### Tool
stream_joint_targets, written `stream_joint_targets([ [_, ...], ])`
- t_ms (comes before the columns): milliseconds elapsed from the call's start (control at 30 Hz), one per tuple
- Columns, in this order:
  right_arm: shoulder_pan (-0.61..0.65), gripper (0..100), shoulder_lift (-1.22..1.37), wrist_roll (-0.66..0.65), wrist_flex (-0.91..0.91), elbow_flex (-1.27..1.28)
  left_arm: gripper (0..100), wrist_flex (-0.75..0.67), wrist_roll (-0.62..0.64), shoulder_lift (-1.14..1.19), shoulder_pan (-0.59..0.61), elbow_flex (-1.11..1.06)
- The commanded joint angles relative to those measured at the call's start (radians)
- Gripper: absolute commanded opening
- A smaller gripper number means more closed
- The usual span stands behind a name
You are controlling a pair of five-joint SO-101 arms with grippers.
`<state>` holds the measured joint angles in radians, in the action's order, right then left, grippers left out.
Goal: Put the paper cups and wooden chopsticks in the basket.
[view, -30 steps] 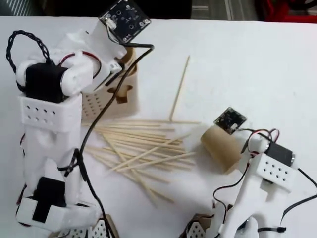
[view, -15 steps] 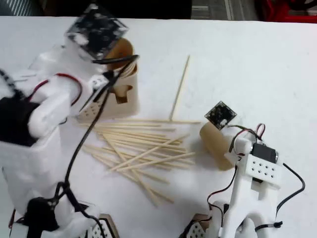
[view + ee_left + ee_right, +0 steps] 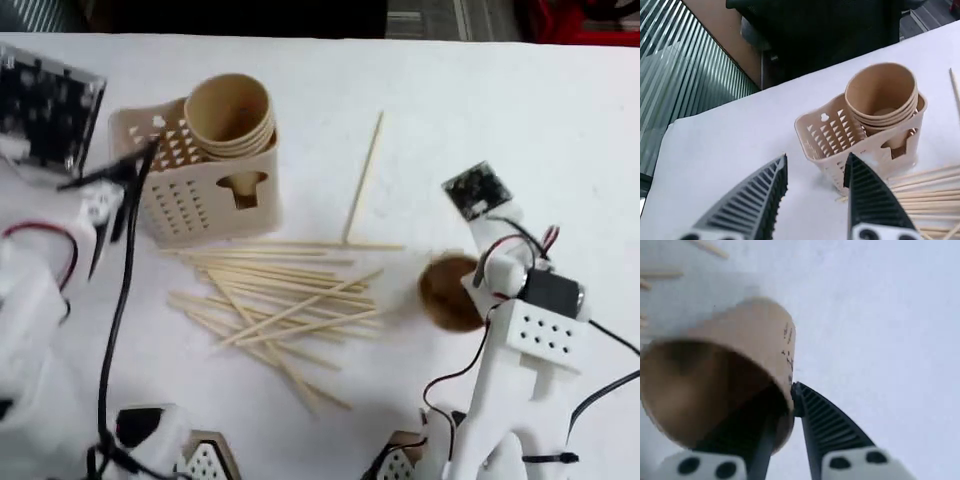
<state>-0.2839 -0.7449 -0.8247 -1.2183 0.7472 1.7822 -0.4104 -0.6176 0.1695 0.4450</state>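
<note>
A beige perforated basket (image 3: 205,200) (image 3: 822,142) stands at the back left with a stack of paper cups (image 3: 230,112) (image 3: 882,92) upright in it. Several wooden chopsticks (image 3: 280,298) (image 3: 925,192) lie scattered on the white table in front of the basket, and one lone chopstick (image 3: 364,178) lies farther back. My left gripper (image 3: 816,159) hangs open and empty, back from the basket on its left side. My right gripper (image 3: 787,390) is shut on the rim of another paper cup (image 3: 720,385) (image 3: 448,292), one finger inside and one outside, right of the pile.
The white table (image 3: 520,110) has free room at the back right. The left arm (image 3: 40,290) stands tall at the left edge. The bases of both arms (image 3: 400,462) sit at the front edge.
The left arm has pulled away from over the basket toward the left, leaving the cup stack there. The right gripper has tipped its cup up off its side.
</note>
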Motion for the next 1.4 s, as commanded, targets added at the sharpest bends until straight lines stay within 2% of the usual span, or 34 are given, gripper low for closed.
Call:
stream_joint_targets([
  [0, 0.013, 1.9, -0.022, 0.046, -0.096, -0.163, 20, -0.025, 0.011, -0.139, 0.013, -0.166],
  [167, 0.047, 1.9, -0.022, 0.055, -0.228, -0.336, 20, -0.077, 0.015, -0.331, 0.015, -0.42],
  [333, 0.173, 1.9, -0.021, 0.112, -0.371, -0.535, 20, -0.169, 0.089, -0.532, 0.015, -0.654],
  [567, 0.325, 1.9, -0.013, 0.207, -0.49, -0.83, 20, -0.252, 0.089, -0.736, 0.015, -0.944],
  [933, 0.496, 1.9, -0.01, 0.347, -0.479, -1.008, 20, -0.446, 0.091, -0.975, 0.202, -1.359],
  [1200, 0.679, 1.9, -0.01, 0.479, -0.302, -1.039, 20, -0.479, 0.091, -1.214, 0.248, -1.594],
  [1367, 0.816, 1.9, -0.001, 0.514, -0.16, -1.036, 20, -0.535, 0.091, -1.21, 0.295, -1.639],
])
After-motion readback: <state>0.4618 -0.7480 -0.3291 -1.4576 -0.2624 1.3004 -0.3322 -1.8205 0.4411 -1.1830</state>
